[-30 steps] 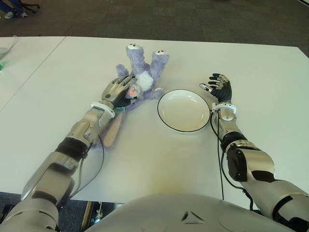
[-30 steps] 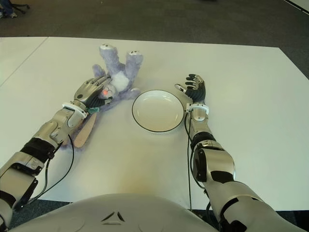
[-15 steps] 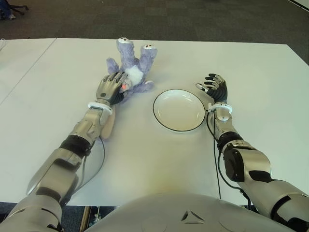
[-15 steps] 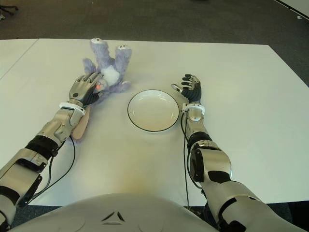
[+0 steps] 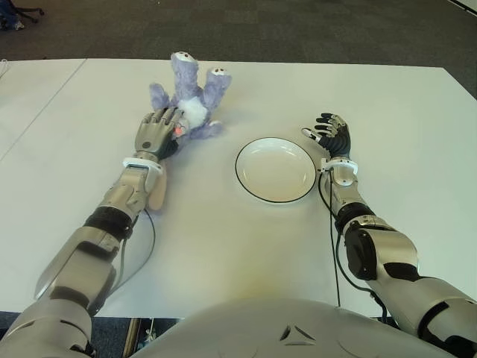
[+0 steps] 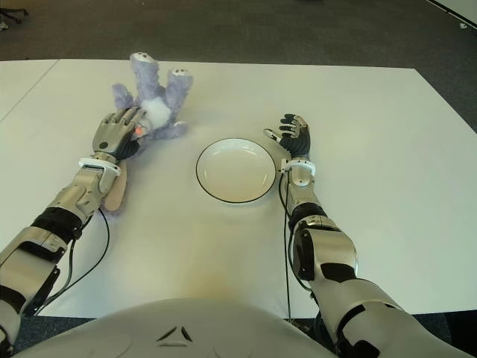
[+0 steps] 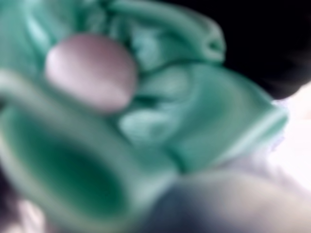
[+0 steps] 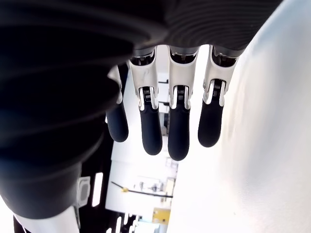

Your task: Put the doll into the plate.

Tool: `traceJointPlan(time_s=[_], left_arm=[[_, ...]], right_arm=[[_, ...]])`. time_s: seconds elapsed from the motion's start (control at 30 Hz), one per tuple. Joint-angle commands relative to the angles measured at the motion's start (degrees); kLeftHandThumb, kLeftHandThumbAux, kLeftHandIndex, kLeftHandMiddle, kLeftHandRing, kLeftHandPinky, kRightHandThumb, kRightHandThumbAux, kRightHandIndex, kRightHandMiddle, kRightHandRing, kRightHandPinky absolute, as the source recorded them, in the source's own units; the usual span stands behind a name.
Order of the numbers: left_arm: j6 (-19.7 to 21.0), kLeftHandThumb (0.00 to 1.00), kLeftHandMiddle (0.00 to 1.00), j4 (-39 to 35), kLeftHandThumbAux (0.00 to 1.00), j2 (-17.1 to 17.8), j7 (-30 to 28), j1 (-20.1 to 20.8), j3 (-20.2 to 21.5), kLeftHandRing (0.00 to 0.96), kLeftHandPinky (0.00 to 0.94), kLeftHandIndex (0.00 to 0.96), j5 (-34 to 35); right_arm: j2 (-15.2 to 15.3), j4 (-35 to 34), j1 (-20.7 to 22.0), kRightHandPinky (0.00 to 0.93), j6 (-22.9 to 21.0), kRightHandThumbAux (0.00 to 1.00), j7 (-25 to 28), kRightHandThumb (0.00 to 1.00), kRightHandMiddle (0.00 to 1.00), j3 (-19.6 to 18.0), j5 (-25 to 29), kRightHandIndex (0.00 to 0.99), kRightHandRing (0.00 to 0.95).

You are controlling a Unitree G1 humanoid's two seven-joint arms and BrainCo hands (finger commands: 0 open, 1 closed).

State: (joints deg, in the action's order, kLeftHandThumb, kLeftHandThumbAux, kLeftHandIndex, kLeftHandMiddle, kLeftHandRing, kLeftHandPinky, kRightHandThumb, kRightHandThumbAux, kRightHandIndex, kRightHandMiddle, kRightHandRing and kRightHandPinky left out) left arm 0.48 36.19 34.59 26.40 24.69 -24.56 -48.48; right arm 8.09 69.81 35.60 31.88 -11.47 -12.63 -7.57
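White tabletop (image 5: pixel 223 246) filling most of the eye views, smooth and evenly lit, with a faint warm glare patch toward 6 o'clock. Seam to a second white table (image 5: pixel 30 97) at 9 o'clock. Dark grey carpet (image 5: pixel 298 30) beyond the far edge, from 10 to 2 o'clock. Chair base and castors (image 5: pixel 19 13) barely visible at 11 o'clock.

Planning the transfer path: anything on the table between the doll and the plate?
Nothing: in the left eye view only bare white table separates the doll, under the left hand, from the plate.
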Motion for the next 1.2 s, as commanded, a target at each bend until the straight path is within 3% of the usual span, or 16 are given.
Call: traceJointPlan(time_s=[0.03, 0.13, 0.17, 0.27, 0.57, 1.2], left_arm=[[3.9, 0.85, 0.547, -11.0, 0.666, 3.3, 0.0, -2.5, 4.3, 0.847, 0.846, 0.402, -1.5], [5.1, 0.851, 0.549, -19.5, 0.664, 4.2, -1.0, -3.5, 6.0, 0.857, 0.849, 0.408, -2.5], [5.2, 0.767, 0.808, -20.4, 0.687, 4.3, -0.8, -3.6, 6.1, 0.876, 0.866, 0.432, -2.7], [4.5, 0.74, 0.9, -19.8, 0.694, 3.9, 2.1, -3.4, 6.0, 0.88, 0.866, 0.44, -3.3], [6.2, 0.745, 0.882, -28.7, 0.692, 2.1, -0.2, -2.7, 6.2, 0.87, 0.853, 0.442, -5.8], [3.3, 0.747, 0.872, -44.2, 0.69, 2.7, -6.5, -5.8, 8.6, 0.872, 0.855, 0.443, -5.7]], right_arm=[[-2.9, 7.7, -11.2, 0.325, -5.9, 0.84, 1.1, 0.0, 0.331, -0.2, 0.7, 0.268, 0.34], [-2.9, 7.8, -11.1, 0.319, -6.3, 0.838, 1.3, 0.0, 0.328, -0.2, 0.7, 0.265, 0.336], [-2.8, 7.8, -11.1, 0.317, -6.5, 0.835, 1.3, 0.0, 0.327, -0.1, 0.7, 0.264, 0.334], [-2.7, 7.8, -11.0, 0.318, -6.6, 0.83, 1.2, 0.0, 0.325, 0.0, 0.5, 0.261, 0.331], [-2.6, 7.8, -11.0, 0.327, -6.0, 0.856, 1.6, 0.0, 0.331, 0.2, 0.4, 0.27, 0.337], [-2.7, 7.9, -10.8, 0.329, -6.7, 0.851, 1.1, 0.0, 0.324, 0.5, 0.1, 0.276, 0.333]])
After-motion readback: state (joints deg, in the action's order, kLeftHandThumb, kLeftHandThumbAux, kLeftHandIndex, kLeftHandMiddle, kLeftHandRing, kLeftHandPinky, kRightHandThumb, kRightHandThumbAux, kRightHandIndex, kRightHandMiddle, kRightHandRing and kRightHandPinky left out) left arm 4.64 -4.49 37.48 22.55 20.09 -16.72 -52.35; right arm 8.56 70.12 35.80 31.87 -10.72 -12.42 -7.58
